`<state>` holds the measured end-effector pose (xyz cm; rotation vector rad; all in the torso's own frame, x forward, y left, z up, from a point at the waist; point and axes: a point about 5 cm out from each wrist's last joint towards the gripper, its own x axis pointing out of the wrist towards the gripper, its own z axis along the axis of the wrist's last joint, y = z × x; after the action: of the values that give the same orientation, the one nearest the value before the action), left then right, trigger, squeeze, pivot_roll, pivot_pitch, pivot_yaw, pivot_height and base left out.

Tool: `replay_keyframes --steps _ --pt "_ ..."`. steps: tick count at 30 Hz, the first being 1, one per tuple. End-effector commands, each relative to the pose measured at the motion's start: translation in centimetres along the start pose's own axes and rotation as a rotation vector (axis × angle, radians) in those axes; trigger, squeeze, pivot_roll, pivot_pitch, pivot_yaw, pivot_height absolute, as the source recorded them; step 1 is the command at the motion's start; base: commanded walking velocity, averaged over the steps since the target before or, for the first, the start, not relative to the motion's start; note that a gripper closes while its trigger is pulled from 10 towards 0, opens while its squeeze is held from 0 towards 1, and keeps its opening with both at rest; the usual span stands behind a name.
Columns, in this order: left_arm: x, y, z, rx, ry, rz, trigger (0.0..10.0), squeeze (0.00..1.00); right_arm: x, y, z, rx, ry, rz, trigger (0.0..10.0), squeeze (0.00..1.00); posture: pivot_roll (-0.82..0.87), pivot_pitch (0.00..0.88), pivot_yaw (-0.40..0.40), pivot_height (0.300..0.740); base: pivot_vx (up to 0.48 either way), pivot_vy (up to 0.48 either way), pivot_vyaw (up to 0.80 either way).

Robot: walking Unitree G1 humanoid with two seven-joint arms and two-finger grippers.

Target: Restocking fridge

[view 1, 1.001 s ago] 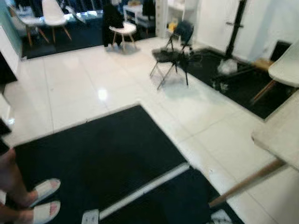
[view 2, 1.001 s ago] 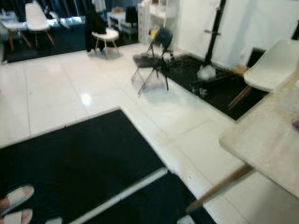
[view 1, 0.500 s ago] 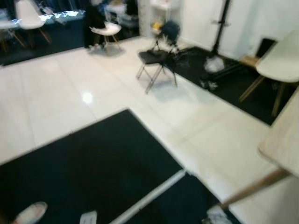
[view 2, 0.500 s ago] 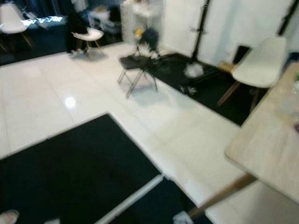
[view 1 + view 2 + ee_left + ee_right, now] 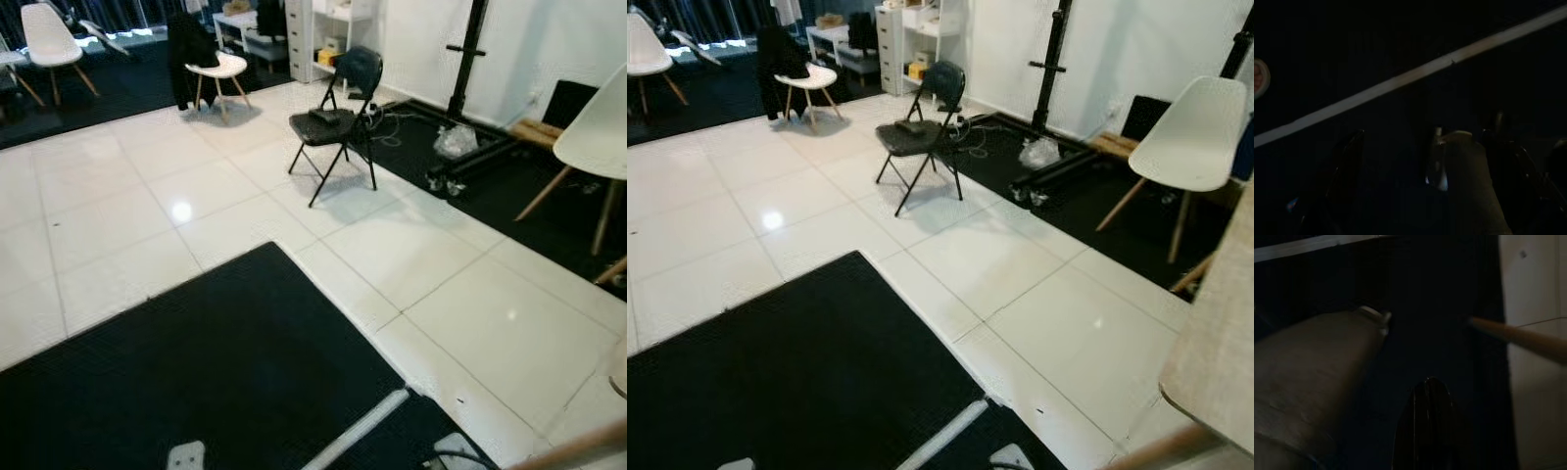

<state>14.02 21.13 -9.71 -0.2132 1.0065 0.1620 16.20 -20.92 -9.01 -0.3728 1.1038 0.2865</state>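
ahead, a black folding chair [image 5: 338, 117] stands on white tiles [image 5: 470, 313] beyond a black mat [image 5: 196, 372]. both wrist views are dark; i cannot tell either gripper's state.

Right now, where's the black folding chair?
The black folding chair stands on the white tile floor ahead, slightly right of centre, just left of the black stand by the wall.
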Motion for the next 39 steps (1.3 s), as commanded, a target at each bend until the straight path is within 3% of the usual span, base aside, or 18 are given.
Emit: replay_keyframes --steps 1,10,39 --pt "-0.15 0.24 -0.61 -0.008 0.018 0.008 10.0 0.0 0.08 0.42 0.1 0.0 -0.002 0.012 10.0 0.0 -0.05 0.0 0.023 0.74 0.334 0.0 0.0" --pt "-0.05 0.03 -0.3 0.002 0.011 -0.002 10.0 0.0 0.23 0.89 0.45 -0.006 0.007 0.019 10.0 0.0 -0.04 0.0 0.027 0.74 0.334 0.0 0.0" --pt "-0.01 -0.33 -0.45 0.003 0.018 -0.016 10.0 0.0 0.22 0.61 0.23 -0.047 0.061 0.005 10.0 0.0 -0.04 0.0 0.026 0.74 0.335 0.0 -0.76"
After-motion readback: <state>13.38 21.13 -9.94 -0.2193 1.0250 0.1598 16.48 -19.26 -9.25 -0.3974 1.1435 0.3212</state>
